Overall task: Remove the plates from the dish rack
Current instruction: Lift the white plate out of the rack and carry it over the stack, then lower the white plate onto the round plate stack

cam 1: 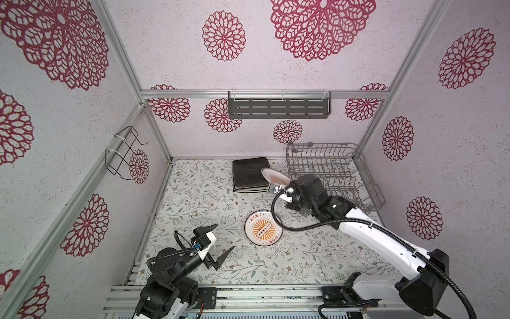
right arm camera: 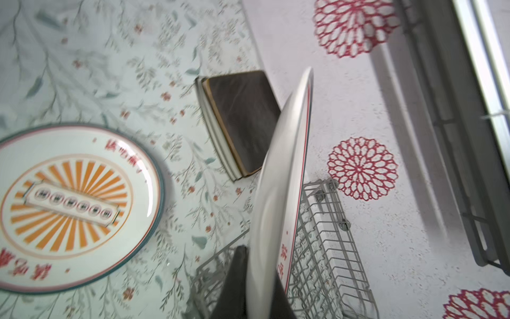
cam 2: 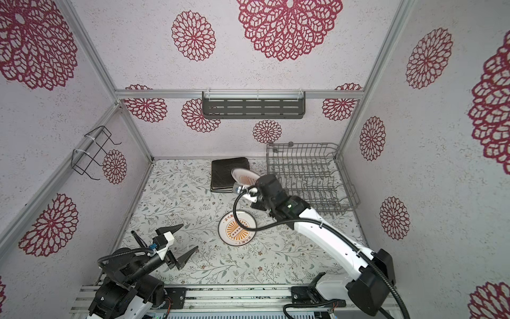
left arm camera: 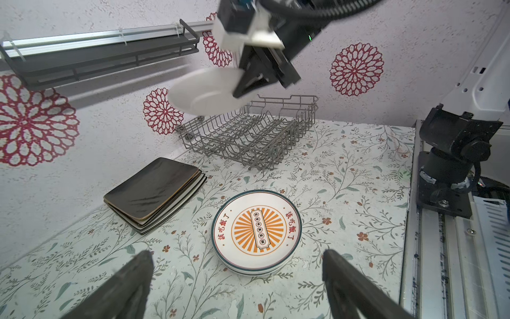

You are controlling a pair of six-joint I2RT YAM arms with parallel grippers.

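Beside the dish rack (left arm camera: 248,138), up off the tabletop (left arm camera: 345,193), the right fingers (left arm camera: 248,80) are pinched tight on the rim of a small round white plate (left arm camera: 204,94). It hangs tilted, roughly over the gap between the rack and the stack of square plates (left arm camera: 154,193). I can spot no other plate standing among the rack's tines, so to my eye this is the last one out. The step in hand would be the carry to a stack.

Its likely home is the pile of round plates (left arm camera: 256,232) lying on the tabletop in front of the rack. Getting there means bringing the plate down level, printed face up, and square over that pile before letting go; a tilted release could chip a rim or slide off. The left fingers (left arm camera: 129,287) are spread fully apart with nothing between them, raised well above the tabletop's front and apart from the pile.

As for writing, the pile's top plate bears red Chinese characters, 該吃飯了, on either side of an orange sunburst. The small characters in its middle strip are too fine to read. The held plate shows a few red characters in the right wrist view, blurred and half hidden. I see no brand.
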